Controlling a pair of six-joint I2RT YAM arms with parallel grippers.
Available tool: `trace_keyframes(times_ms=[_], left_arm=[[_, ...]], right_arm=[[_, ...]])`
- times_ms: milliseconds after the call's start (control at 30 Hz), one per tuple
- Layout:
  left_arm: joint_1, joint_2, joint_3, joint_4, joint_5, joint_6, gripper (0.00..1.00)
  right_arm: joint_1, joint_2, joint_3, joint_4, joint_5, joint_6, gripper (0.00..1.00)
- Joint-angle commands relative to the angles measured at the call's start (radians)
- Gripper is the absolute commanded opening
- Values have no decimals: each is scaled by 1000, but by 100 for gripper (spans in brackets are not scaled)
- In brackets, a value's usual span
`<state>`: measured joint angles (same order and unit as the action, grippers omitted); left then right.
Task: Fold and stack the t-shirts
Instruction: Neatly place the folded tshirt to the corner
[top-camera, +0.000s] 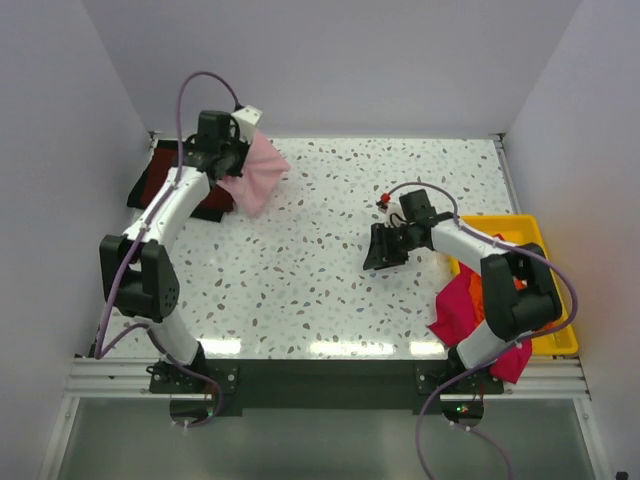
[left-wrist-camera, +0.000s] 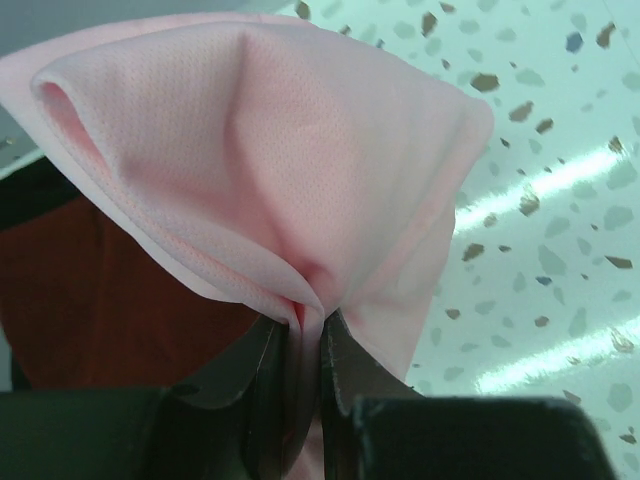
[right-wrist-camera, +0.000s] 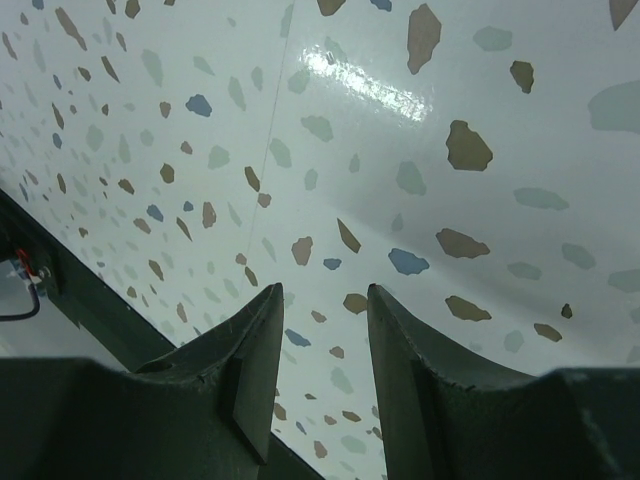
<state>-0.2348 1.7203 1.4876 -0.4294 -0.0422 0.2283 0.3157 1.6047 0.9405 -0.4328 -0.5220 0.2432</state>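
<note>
While the left fingers are clenching on a gathered fold of the pale pink t-shirt, they are holding it at the far left of the bench, just beside and partly over the dark maroon t-shirt that is lying there. The right fingers are standing released, grasping nothing, and are hanging over bare bench right of the middle. The magenta t-shirt and the orange t-shirt are lying bunched together, spilling over the left side of the yellow tray.
</note>
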Motion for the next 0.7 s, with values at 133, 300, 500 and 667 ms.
trace_keyframes(times_ms=[133,300,500,667], left_arm=[[186,85,236,-75,145,57,0],[294,182,325,-80,223,51,0],[345,298,393,-115,229,48,0],[384,367,408,-88,212,49,0]], right_arm=[[-4,52,18,14,-65,-35,43],[-3,73,6,35,-84,-30,42],[-3,89,-5,40,-92,-32,42],[-4,69,-14,34,-88,-35,42]])
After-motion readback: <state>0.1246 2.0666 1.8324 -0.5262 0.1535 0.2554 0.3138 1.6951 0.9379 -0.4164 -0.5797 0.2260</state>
